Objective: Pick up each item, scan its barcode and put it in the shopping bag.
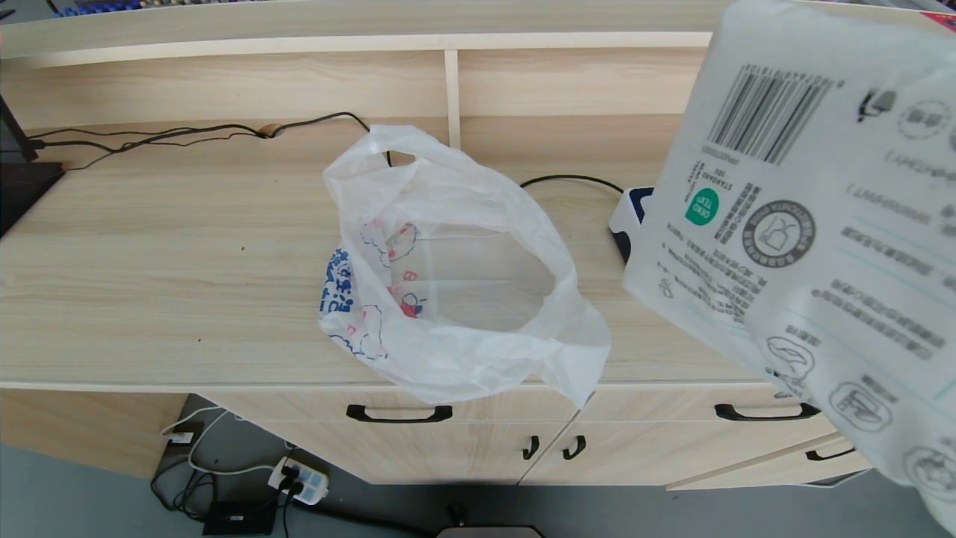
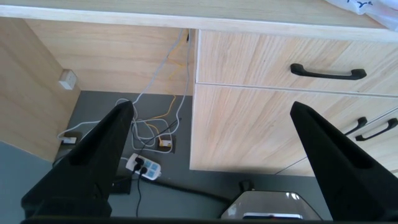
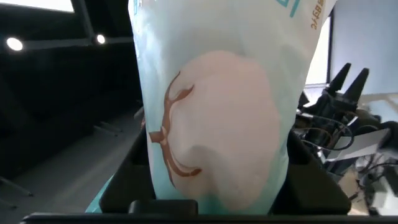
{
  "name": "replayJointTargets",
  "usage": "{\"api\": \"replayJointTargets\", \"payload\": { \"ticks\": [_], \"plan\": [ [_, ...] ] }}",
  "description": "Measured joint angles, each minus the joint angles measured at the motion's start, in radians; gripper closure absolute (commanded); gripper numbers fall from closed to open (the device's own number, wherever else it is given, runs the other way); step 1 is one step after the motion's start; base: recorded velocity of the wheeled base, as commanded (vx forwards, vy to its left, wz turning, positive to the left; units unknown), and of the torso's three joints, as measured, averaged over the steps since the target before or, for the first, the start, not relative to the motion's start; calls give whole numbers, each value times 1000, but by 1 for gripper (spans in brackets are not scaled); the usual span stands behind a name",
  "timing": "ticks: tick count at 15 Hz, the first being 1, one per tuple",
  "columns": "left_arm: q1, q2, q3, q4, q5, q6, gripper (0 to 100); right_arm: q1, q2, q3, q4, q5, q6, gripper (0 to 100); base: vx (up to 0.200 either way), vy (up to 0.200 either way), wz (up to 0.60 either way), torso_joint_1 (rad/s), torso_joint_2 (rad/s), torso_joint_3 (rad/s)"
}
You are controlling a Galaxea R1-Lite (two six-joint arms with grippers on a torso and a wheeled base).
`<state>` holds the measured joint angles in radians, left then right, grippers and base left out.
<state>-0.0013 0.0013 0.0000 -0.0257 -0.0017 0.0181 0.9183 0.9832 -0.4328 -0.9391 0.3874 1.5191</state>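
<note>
The right gripper [image 3: 217, 186] has its fingers clenched on a white soft package [image 1: 806, 224], held up close to the head camera at 3 o'clock from the shopping bag [image 1: 478, 359], with the barcode side facing that camera. The shopping bag lies on the tabletop [image 1: 164, 261] near its front edge, mouth gaping. A white-and-navy device [image 1: 626, 217] sits at 2 o'clock from the bag, partly hidden behind the package. The left gripper [image 2: 211, 109] hangs low in front of the drawers [image 2: 273, 68], its fingers released and holding nothing.
</note>
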Motion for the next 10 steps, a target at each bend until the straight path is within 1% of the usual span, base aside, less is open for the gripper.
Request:
{"api": "replayJointTargets", "payload": {
  "ticks": [2, 3, 4, 6, 7, 8, 9, 10],
  "plan": [
    [0, 0, 0, 0, 0, 0, 0, -12, -5, -9, 93, 16, -314, 100, 0, 0, 0, 0, 0, 0],
    [0, 0, 0, 0, 0, 3, 0, -33, -9, -33, 222, 18, -524, 100, 0, 0, 0, 0, 0, 0],
    [-1, 0, 0, 0, 0, 5, 0, -84, -11, -75, 430, 19, -739, 100, 0, 0, 0, 0, 0, 0],
    [-1, 0, 0, 1, 0, 5, 0, -211, -9, -200, 786, 2, -1112, 100, 0, 0, 0, 0, 0, 0],
    [-1, 0, 0, 1, 0, 6, 0, -285, 1, -278, 891, -58, -1223, 100, 0, 0, 0, 0, 0, 0],
    [-1, 0, 0, 3, 0, 9, 0, -330, 17, -332, 920, -162, -1264, 100, 0, 0, 0, 0, 0, 0],
    [-1, 0, 0, 3, 0, 24, 0, -360, 43, -387, 934, -261, -1287, 100, 0, 0, 0, 0, 0, 0],
    [0, 0, 0, 3, 0, 37, 0, -381, 70, -438, 934, -305, -1299, 100, 0, 0, 0, 0, 0, 0]
  ]
}}
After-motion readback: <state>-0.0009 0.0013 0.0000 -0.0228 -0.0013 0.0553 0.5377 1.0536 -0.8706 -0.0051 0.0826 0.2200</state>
